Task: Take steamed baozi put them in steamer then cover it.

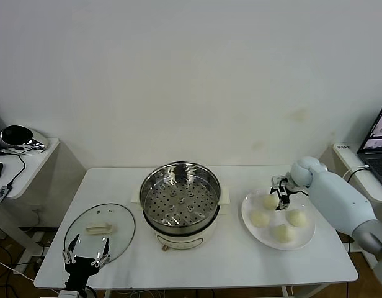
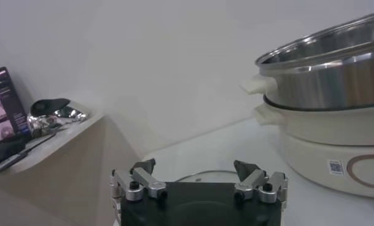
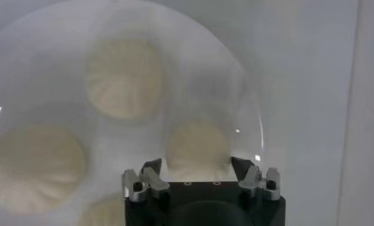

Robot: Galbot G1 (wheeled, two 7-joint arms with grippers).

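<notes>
Steamed baozi (image 1: pixel 281 217): four cream-white buns, all on a flat white plate (image 1: pixel 306 238) at the right side of the white table (image 1: pixel 228 264), none in the steamer. In the right wrist view the buns show pleated tops; one bun (image 3: pixel 196 147) lies directly between the right gripper's fingers (image 3: pixel 151 171). Right gripper (image 1: pixel 282 202) is down over the plate's far-left portion, at the bun (image 1: pixel 269 201) farthest back, fingers straddling it with the bun filling most of the gap; whether the pads actually press the dough, cannot tell. Bun not lifted; it rests on the plate with the other three. Steamer (image 1: pixel 180 205): shiny steel pot on cream-white base, centre of table, uncovered, perforated tray visible inside with nothing on it. Cover (image 1: pixel 100 230): clear glass lid with metal rim and cream oblong handle, lying flat on the table left of the steamer, near the front edge. Left gripper (image 1: pixel 87 254) hangs over the near edge of the cover, fingers spread wide, holding nothing; in the left wrist view the steamer's side (image 2: pixel 334 116) stands ahead of it. A side shelf (image 1: pixel 39 155) stands left of the table, with a shiny dark object (image 1: pixel 18 136) on it. A laptop (image 1: pixel 378 143) sits at far right.
</notes>
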